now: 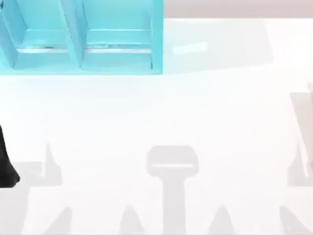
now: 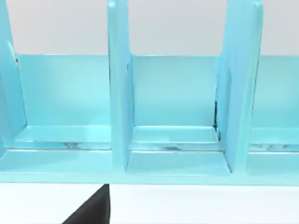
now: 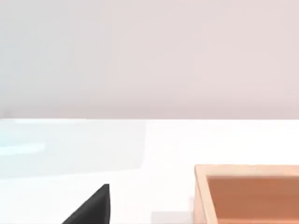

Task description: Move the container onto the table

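Left gripper (image 2: 93, 207) faces the turquoise shelf unit (image 2: 173, 140), just ahead of it. Right gripper (image 3: 93, 205) is low over the tabletop (image 3: 163, 144); the orange-brown container (image 3: 247, 193) sits on it, near and ahead. Spread or closed: cannot tell, either side.

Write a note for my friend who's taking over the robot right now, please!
Left gripper: at the table's left edge, facing the turquoise shelf.
Right gripper: above the table, near an open orange-brown box resting on it.
Done: unclear; I cannot tell if that box is the container.
Left: check that, then get the container onto the table if needed.
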### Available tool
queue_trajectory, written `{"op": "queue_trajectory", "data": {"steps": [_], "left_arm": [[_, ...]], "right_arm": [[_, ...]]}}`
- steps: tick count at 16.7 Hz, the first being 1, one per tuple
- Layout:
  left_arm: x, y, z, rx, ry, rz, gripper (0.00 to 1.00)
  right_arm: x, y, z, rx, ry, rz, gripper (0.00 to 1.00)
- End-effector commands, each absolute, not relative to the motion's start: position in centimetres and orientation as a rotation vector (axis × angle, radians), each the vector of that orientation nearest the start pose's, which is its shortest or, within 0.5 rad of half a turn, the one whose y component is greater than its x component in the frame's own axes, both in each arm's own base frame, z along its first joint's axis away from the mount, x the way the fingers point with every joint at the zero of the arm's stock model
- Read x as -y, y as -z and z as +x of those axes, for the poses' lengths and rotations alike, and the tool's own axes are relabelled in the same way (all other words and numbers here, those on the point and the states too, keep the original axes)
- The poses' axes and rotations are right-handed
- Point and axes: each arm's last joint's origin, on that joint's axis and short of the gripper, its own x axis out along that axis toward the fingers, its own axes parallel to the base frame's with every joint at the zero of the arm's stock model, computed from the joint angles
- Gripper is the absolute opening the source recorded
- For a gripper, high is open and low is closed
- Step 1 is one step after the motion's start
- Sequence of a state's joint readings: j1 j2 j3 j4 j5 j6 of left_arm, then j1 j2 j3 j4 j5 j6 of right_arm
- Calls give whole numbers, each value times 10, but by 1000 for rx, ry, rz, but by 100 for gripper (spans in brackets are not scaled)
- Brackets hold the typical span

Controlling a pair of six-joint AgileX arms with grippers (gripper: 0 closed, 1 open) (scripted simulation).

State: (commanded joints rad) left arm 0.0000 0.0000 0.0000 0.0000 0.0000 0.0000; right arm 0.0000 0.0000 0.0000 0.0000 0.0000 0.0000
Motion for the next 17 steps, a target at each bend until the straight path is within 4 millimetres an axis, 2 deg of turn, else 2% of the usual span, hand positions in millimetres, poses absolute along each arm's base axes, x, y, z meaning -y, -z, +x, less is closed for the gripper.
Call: {"op": "queue_trajectory", "data": {"steps": [3,5,10,14,17], "left_arm": [[1,-160,106,0,0,0,100],[1,-160,106,0,0,0,100],[1,-160,106,0,0,0,100],[1,-160,106,0,0,0,100],[1,-160,106,0,0,0,100]], "right_arm": [[2,-162,106,-7,4,-10,100],[4,-171,106,-42,22,-61,100],[17,-218,116,-276,88,-352,100],[38,-255,146,-612,21,-704,100],[63,-270,180,-887,-186,-959,100]]}}
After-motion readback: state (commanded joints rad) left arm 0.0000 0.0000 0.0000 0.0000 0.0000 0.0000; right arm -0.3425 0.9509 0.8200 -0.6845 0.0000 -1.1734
